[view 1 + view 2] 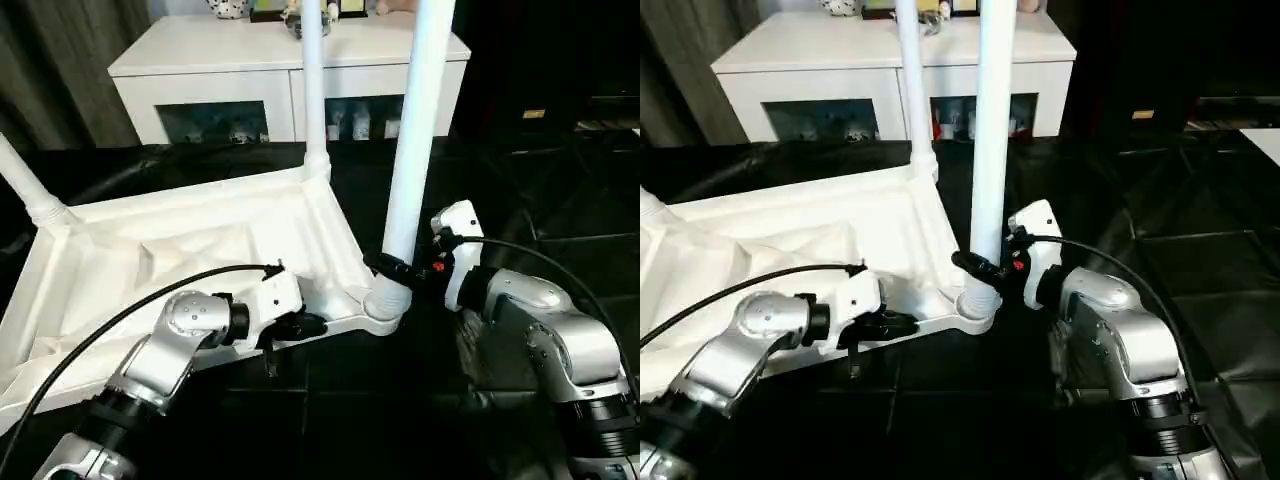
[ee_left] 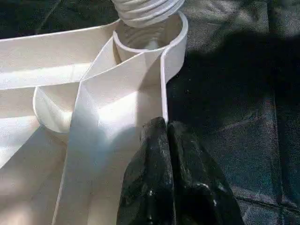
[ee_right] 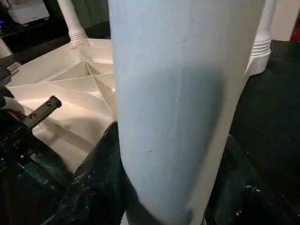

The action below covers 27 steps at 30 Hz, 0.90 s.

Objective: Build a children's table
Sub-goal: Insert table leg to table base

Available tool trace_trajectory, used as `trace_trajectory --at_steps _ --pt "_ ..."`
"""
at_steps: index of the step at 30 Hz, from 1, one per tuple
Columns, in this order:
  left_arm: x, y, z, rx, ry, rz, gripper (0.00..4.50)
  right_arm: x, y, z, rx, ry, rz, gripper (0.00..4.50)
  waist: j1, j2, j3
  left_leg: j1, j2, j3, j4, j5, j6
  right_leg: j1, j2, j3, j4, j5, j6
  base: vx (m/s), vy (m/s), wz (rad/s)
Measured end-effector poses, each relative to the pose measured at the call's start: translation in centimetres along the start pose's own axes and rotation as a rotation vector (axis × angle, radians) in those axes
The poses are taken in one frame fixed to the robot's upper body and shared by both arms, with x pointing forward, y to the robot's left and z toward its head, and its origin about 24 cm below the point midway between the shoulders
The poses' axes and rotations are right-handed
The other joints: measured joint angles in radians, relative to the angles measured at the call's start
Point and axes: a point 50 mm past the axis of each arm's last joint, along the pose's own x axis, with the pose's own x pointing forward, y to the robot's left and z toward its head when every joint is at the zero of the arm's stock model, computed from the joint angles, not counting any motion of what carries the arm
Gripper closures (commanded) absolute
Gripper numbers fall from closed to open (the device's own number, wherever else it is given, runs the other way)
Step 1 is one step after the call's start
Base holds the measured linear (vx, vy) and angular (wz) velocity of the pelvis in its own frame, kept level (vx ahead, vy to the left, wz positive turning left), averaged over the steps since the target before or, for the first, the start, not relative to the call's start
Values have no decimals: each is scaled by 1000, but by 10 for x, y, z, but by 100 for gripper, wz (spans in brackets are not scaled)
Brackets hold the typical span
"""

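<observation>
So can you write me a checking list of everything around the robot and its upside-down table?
Surface: black cloth, wrinkled.
Job's things: tabletop lies ribbed side up, flat on the cloth. Far leg and left leg stand in corner sockets. Near leg sits in the near corner socket, leaning a little.
Clutter: nothing seen.
Grippers: left gripper shut, fingertips against the tabletop's rim by the near socket. Right gripper clamps the near leg low down.
Cables: a black cable runs along the left forearm, another over the right.
Surroundings: white cabinet with glass doors behind; curtain far left.
</observation>
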Motion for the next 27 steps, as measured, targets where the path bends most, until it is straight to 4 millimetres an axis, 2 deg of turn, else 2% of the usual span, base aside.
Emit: trace_trajectory --at_steps 11,19,27 --pt "1 1 2 2 20 -10 450 3 5 -2 47 -5 48 267 0 0 0 1 0 0 0 1 -1 1 0 0 -1 1 -1 0 0 0" --pt "2 1 3 -6 -3 -9 450 3 -1 -9 69 8 36 267 2 0 0 1 0 0 -1 1 -1 1 0 0 -2 1 -1 0 0 0" --pt "4 0 2 -29 -29 -11 450 -1 -8 -18 143 -53 4 267 4 0 0 -1 0 0 -3 1 -1 1 0 0 -5 1 -1 0 0 0"
